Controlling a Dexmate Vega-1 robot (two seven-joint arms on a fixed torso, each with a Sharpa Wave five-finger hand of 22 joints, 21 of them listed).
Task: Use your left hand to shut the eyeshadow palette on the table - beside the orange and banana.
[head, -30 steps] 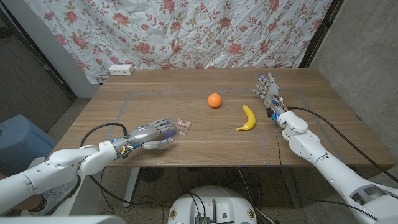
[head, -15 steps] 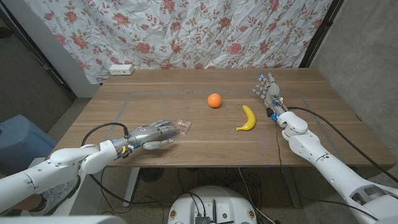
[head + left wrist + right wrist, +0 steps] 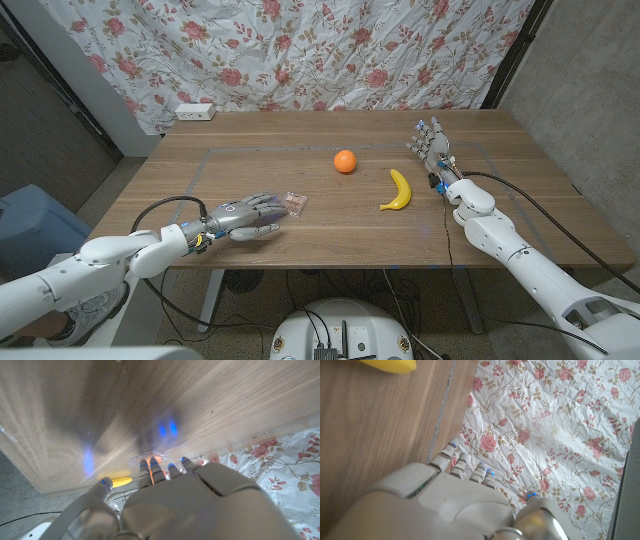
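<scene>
1. My left hand (image 3: 245,215) is low over the wooden table (image 3: 330,225), near its front edge on my left side. Its fingers (image 3: 172,467) are stretched forward, close side by side, and they hold nothing.
2. Just in front of these fingertips lies the eyeshadow palette (image 3: 293,203), a small flat case with pinkish colours. In the head view the fingertips reach its near edge; I cannot tell if they really touch it. In the left wrist view the palette (image 3: 150,455) looks like a clear flat case directly ahead of the fingers. I cannot tell from the pictures if its lid is up or down.
3. Farther from my left hand, toward the middle of the table, the orange (image 3: 345,161) stands alone, well apart from the palette.
4. Beyond it, toward my right side, the banana (image 3: 399,190) lies on the wood, near the orange but not touching it.
5. My right hand (image 3: 430,145) is just beside the banana's far side, at the right part of the table. It stands with the fingers pointing away from me, a little apart, and it grips nothing.
6. Farthest away, a white power strip (image 3: 195,111) lies at the back left corner, and behind the table hangs a flowered cloth (image 3: 330,50).
</scene>
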